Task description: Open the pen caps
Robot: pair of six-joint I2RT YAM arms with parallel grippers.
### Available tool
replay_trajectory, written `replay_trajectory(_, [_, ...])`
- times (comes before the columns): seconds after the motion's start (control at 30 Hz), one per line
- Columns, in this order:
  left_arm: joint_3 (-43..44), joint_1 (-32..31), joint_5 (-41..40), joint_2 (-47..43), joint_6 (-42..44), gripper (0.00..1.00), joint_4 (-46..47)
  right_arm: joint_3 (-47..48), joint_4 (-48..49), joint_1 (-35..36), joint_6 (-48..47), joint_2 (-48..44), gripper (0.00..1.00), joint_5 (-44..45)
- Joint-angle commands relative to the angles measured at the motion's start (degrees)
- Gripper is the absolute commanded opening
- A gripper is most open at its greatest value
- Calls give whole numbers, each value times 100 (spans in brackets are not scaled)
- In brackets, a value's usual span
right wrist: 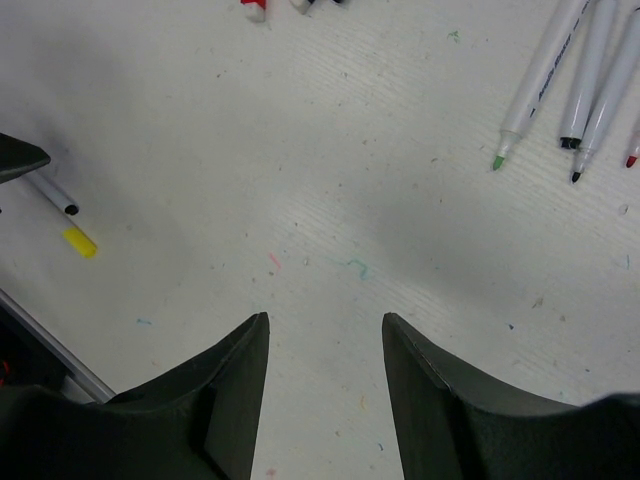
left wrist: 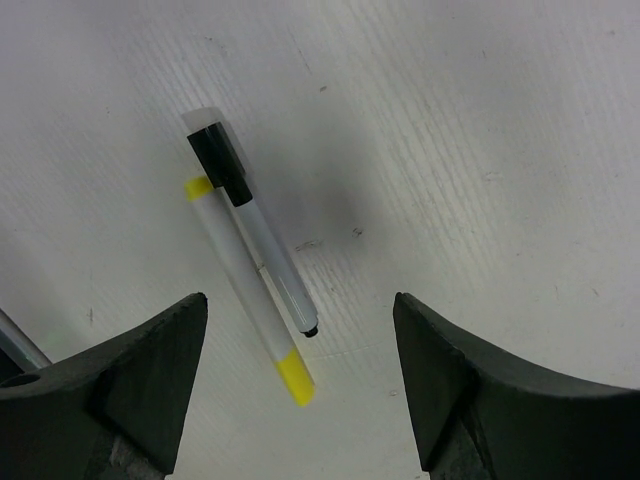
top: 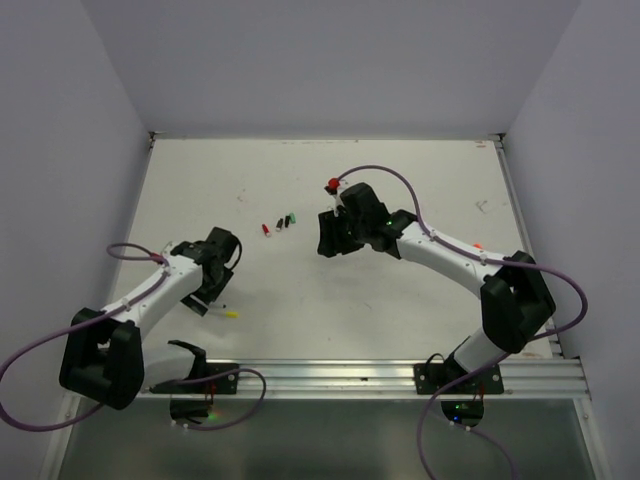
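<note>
Left pincer [left wrist: 298,330]: fingers apart, empty, hovering over two pens at the bench's [top: 300,300] near left.
Yellow pen [left wrist: 246,285]: its yellow cap [left wrist: 295,381] looks seated at the 5 o'clock end, so it is not yet opened.
Black pen [left wrist: 272,258]: lies touching the yellow pen, with a black piece at its 11 o'clock end. I cannot tell whether that piece covers the nib.
Loose caps [top: 280,224]: red, dark and green in a short row, at 1 o'clock from the left pincer.
Right pincer [right wrist: 325,325]: fingers apart, holding nothing, at 3 o'clock of those caps.
Uncapped pens [right wrist: 589,70]: four, with bare nibs.
Progress: apparently mostly done. The near pair remains.
</note>
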Motion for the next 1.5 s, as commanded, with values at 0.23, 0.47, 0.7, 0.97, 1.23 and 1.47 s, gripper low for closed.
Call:
replay_trajectory(0.23, [236,108,-464,266,-159,76,301,-76,197,-6,15,-225,53,-119])
replay_trajectory(0.47, [-1,108,-350,390,-177,73,512,-102,206,-6,6,-287,53,-102])
replay_trajectory(0.7, [-125,108,-289,478,-177,70,635,-111,206,-6,15,-269,53,-137])
replay_trajectory(0.97, [-309,116,-200,495,-230,69,732,-129,223,-6,32,-287,53,-163])
replay_trajectory(1.23, [-257,160,-323,706,-142,56,995,-129,162,-6,33,-339,53,-111])
replay_trajectory(1.47, [-186,187,-289,952,34,19,1250,-94,127,-6,24,-366,53,-49])
